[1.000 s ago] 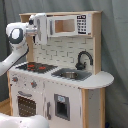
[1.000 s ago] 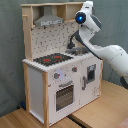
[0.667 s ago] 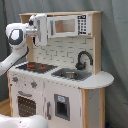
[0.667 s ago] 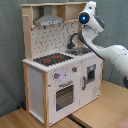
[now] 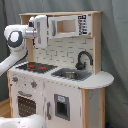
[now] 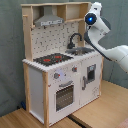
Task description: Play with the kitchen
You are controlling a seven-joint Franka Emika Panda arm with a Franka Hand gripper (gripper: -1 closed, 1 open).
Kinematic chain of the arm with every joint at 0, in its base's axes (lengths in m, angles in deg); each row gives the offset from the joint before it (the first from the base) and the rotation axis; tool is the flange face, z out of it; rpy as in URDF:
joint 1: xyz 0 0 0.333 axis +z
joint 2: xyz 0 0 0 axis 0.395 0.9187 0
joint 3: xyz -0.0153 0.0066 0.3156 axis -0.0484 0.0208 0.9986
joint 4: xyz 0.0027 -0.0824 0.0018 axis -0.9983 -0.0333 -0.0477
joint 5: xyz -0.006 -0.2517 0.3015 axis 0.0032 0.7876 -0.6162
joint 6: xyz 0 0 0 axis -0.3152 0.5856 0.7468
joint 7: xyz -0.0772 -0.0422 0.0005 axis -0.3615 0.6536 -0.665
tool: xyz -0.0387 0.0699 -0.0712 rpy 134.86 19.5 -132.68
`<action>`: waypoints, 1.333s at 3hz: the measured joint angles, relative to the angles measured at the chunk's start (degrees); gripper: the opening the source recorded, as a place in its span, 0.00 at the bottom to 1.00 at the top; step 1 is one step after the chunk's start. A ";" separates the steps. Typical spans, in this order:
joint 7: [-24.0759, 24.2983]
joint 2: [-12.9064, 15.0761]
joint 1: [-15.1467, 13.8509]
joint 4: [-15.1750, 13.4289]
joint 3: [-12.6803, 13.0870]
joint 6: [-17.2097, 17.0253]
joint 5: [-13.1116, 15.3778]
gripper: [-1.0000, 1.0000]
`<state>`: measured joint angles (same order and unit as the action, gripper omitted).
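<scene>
In the first exterior view, the kitchen (image 5: 60, 75) stands square in the middle of the shot, white cabinet below, light-wood frame above. On its worktop the hob (image 5: 36, 66) with its red rings takes the end toward the first exterior view's left, the sink (image 5: 70, 75) sits mid-worktop, and the black faucet (image 5: 84, 59) curls up behind it near the back edge. The oven door (image 5: 26, 105) is closed on the front. The arm (image 5: 17, 42) comes in from the first exterior view's left, and its gripper (image 5: 39, 31) hangs high at the upper shelf, well above the hob and touching nothing on the worktop. Whether the jaws are parted or pressed together cannot be told here.

Over to the second exterior view: the kitchen (image 6: 60, 70) is seen from its other side, hob (image 6: 50, 59) nearer the camera, sink (image 6: 81, 51) and faucet (image 6: 75, 39) beyond. The grey hood (image 6: 49, 20) sits under the top shelf, the pegboard back (image 6: 52, 39) below it. The arm (image 6: 107, 45) arches in from the second exterior view's right, its head up at the top corner; the fingers are hidden.

Judging the play: this looks like a door-opening step, the gripper already at the microwave door. The next move likely calls for more work on the microwave door, staying up at the shelf.
</scene>
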<state>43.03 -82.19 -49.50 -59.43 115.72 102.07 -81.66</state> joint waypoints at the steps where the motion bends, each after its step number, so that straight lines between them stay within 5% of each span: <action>1: 0.45 0.00 0.98 0.27 1.29 4.29 0.18 0.00; 2: 0.53 0.00 0.97 0.60 1.45 4.52 0.18 1.00; 3: 0.77 0.00 0.98 1.85 1.95 4.96 0.18 1.00; 4: 1.20 0.02 0.93 7.30 4.10 5.01 0.19 1.00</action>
<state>44.23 -82.17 -48.57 -52.13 119.82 107.08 -81.48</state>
